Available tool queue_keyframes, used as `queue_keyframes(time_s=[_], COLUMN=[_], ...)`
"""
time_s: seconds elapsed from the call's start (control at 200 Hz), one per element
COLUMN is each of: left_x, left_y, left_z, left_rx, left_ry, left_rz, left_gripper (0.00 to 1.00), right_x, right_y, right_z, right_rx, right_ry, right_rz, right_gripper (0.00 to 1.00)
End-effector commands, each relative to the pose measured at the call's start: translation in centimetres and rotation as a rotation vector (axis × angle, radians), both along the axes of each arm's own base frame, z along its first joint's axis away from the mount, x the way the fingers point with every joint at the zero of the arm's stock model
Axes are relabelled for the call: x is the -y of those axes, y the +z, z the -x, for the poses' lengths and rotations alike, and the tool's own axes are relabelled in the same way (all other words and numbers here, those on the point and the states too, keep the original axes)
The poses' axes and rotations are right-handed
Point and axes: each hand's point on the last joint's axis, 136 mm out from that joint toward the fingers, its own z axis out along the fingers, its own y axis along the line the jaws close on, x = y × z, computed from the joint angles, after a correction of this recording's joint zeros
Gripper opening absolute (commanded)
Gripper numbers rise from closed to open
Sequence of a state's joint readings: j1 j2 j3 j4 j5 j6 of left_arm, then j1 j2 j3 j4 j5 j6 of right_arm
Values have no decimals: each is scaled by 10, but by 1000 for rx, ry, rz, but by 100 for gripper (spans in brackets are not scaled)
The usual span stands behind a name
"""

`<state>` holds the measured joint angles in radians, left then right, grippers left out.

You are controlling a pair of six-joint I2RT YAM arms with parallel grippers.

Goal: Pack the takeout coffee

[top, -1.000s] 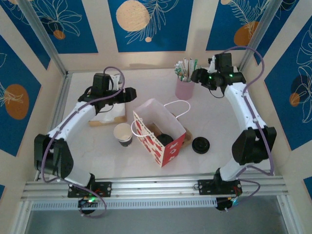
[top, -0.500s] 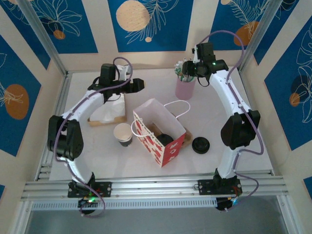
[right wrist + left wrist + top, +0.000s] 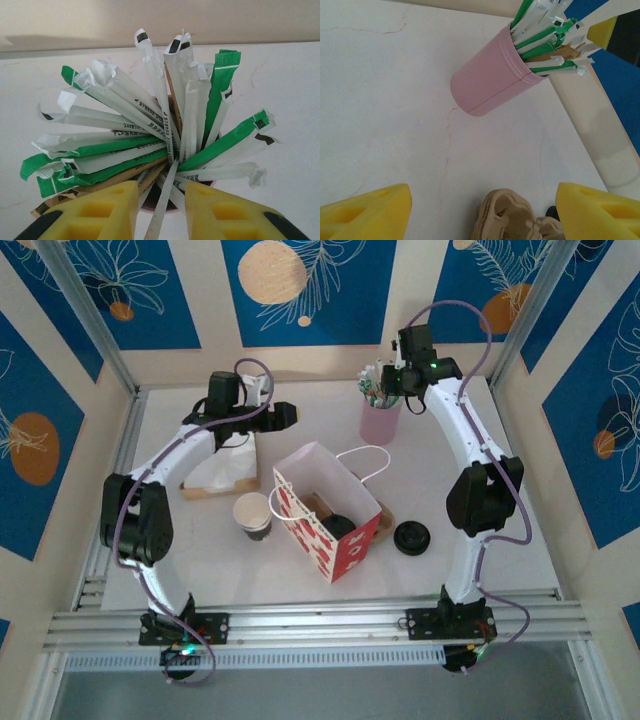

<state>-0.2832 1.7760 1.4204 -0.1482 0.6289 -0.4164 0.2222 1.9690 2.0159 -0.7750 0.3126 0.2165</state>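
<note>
Standing open-topped beside the bag (image 3: 320,536): takeout coffee (image 3: 252,515), probably light, thin-walled, crushable; take mid-wall, gently. Left gripper (image 3: 288,416) agape; right gripper (image 3: 161,189) close about straws (image 3: 165,125), unclamped.

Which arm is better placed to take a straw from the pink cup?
Right. The right tool hangs directly over the pink cup, with a wrapped straw between its fingers. The left tool stands open farther left, near the napkins, away from the cup.

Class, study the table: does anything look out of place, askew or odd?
The paper cup stands lidless left of the red-and-white bag, while a black lid lies apart on the bag's right. Nothing looks spilled.
</note>
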Motion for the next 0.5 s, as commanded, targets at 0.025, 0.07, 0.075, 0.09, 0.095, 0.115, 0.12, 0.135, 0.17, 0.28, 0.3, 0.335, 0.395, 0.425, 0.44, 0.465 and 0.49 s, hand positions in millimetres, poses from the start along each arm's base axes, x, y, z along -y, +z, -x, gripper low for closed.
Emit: queue_keyframes(time_s=[0.025, 0.07, 0.075, 0.09, 0.095, 0.115, 0.12, 0.135, 0.17, 0.28, 0.3, 0.335, 0.395, 0.425, 0.44, 0.465, 0.49], left_x=[0, 0, 0, 0, 0, 0, 0, 0, 0, 0, 0, -1, -1, -2, -2, -2, -2], left_y=[15, 16, 15, 16, 16, 17, 17, 17, 19, 21, 22, 24, 25, 26, 27, 28, 28], left_z=[-1, 0, 0, 0, 0, 1, 1, 2, 3, 6, 7, 8, 10, 11, 11, 12, 12], left_rx=[39, 39, 38, 40, 39, 41, 41, 40, 44, 48, 51, 54, 56, 58, 58, 61, 61], left_ry=[-22, -22, -23, -23, -23, -23, -23, -24, -24, -25, -25, -25, -25, -25, -25, -25, -24], left_rz=[24, 25, 25, 26, 26, 26, 26, 26, 27, 26, 27, 28, 27, 27, 27, 26, 27], left_gripper=[76, 76, 76, 76, 76, 75, 75, 75, 75, 75, 76, 76, 76, 76, 76, 75, 76], right_x=[0, 0, 0, 0, 0, 0, 0, 0, 0, 0, -1, -2, -3, -4, -4, -5, -5], right_y=[10, 10, 10, 11, 11, 11, 11, 11, 12, 15, 16, 18, 20, 22, 23, 24, 26], right_z=[-5, -6, -6, -6, -6, -6, -6, -6, -7, -7, -7, -7, -7, -7, -7, -7, -6], right_rx=[27, 30, 31, 31, 31, 32, 33, 35, 39, 48, 50, 55, 62, 65, 66, 68, 72], right_ry=[3, 4, 4, 3, 5, 5, 4, 5, 4, 4, 4, 6, 8, 9, 11, 11, 11], right_rz=[20, 26, 28, 29, 30, 34, 34, 37, 46, 69, 73, 80, 90, 95, 96, 100, 103], right_gripper=[26, 24, 24, 23, 23, 21, 21, 20, 19, 14, 13, 13, 11, 10, 10, 10, 9])
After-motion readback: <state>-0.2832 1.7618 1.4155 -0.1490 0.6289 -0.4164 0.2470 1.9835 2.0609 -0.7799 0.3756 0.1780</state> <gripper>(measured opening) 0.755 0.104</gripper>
